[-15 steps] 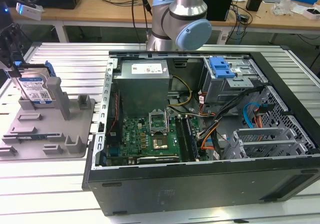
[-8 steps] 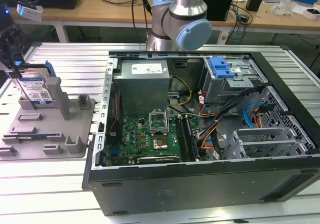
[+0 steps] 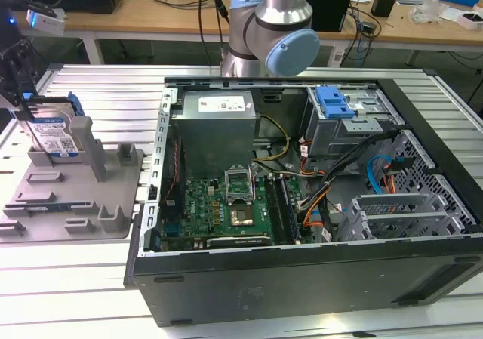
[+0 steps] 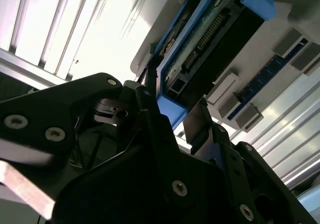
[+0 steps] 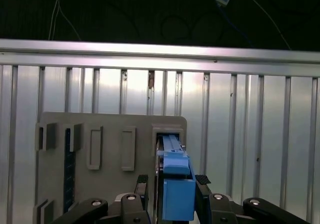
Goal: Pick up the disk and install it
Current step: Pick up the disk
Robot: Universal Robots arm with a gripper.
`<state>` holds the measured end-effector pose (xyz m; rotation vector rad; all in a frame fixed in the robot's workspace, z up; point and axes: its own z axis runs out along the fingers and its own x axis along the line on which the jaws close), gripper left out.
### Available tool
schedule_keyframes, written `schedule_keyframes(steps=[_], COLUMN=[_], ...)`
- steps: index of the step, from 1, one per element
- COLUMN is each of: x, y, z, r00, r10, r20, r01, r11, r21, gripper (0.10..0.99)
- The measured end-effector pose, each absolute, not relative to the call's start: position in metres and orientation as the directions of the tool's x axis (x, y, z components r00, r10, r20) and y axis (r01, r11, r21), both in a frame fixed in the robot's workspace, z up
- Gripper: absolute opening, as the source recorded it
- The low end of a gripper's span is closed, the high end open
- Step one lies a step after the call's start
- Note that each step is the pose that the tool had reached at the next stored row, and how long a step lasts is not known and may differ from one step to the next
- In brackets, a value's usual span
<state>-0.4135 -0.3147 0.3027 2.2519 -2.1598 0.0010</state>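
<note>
The disk (image 3: 57, 134), a silver drive with a white-and-blue label in a blue carrier, stands upright on edge in a slot of the grey tray (image 3: 68, 203) at the exterior view's left. My gripper (image 3: 23, 105) comes down on its top edge. In the first wrist view the disk (image 5: 176, 189) is seen edge-on between the two black fingers (image 5: 202, 183), which stand part open on either side, so the gripper (image 5: 172, 181) is not yet shut on it. The second wrist view has the disk's connector end (image 4: 200, 49) and the gripper (image 4: 172, 102) at its blue corner.
An open computer case (image 3: 423, 271) lies at the exterior view's right, with motherboard (image 3: 226, 207), power supply (image 3: 215, 124), loose cables and a drive cage carrying a blue latch (image 3: 334, 101). The arm's base (image 3: 268, 29) stands behind it. Grey upright posts (image 3: 94, 154) rise beside the disk.
</note>
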Motion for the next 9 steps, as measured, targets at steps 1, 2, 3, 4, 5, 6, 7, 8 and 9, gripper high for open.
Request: schedule_keyframes(steps=[1, 2, 3, 4, 5, 6, 7, 8, 9], x=[-0.4135, -0.4135, -0.4135, -0.4135, -0.4135, -0.4135, -0.4135, -0.4135, -0.4135], y=[-0.3147, -0.3147, -0.3147, -0.3147, -0.3147, -0.3147, -0.3147, -0.3147, -0.3147], z=[0.3024, 0.3021, 0.3019, 0.3016, 0.3013, 0.3010, 0.3005, 0.3001, 0.2998], r00=[0.041, 0.041, 0.040, 0.040, 0.040, 0.039, 0.039, 0.038, 0.038], r10=[-0.999, -0.999, -0.999, -0.999, -0.999, -0.999, -0.999, -0.999, -0.999], r20=[0.015, 0.015, 0.015, 0.015, 0.015, 0.015, 0.015, 0.015, 0.015], r01=[-0.999, -0.999, -0.999, -0.999, -0.999, -0.999, -0.999, -0.999, -0.999], r11=[-0.041, -0.041, -0.040, -0.040, -0.039, -0.039, -0.038, -0.038, -0.038], r21=[0.015, 0.015, 0.015, 0.015, 0.015, 0.015, 0.015, 0.015, 0.015], gripper=[0.482, 0.482, 0.482, 0.482, 0.482, 0.482, 0.482, 0.482, 0.482])
